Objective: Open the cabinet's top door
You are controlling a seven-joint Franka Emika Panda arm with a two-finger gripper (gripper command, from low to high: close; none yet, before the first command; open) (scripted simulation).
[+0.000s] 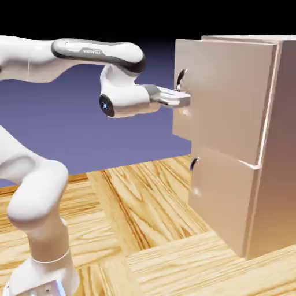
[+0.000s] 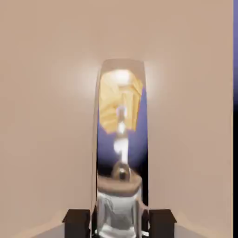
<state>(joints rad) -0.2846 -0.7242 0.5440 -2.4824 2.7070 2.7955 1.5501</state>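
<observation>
- Exterior view: the top door (image 1: 228, 95) is the upper, taller panel of the cabinet (image 1: 286, 144), on the right of the scene, with the lower door (image 1: 222, 199) beneath it.
- Its far edge sticks out to the left past the lower door's, and the cabinet's top is set back behind it. I judge it slightly ajar at most, though an overhanging panel could look much the same.
- The gripper (image 1: 186, 100) reaches in from the left to the dark curved handle (image 1: 182, 77) near the door's far edge. Reaching the handle looks done; most of the swing seems left, likely a pull leftward and round toward the near side, where I take the hinge to be.
- Hand view: the shiny handle runs between the two finger tips at the bottom, with beige door face to its left and right.
- The fingers are drawn close together, grasping the handle, one on each side; only a narrow spacing remains between them, filled by the handle. How firmly they bear on it, I cannot tell.
</observation>
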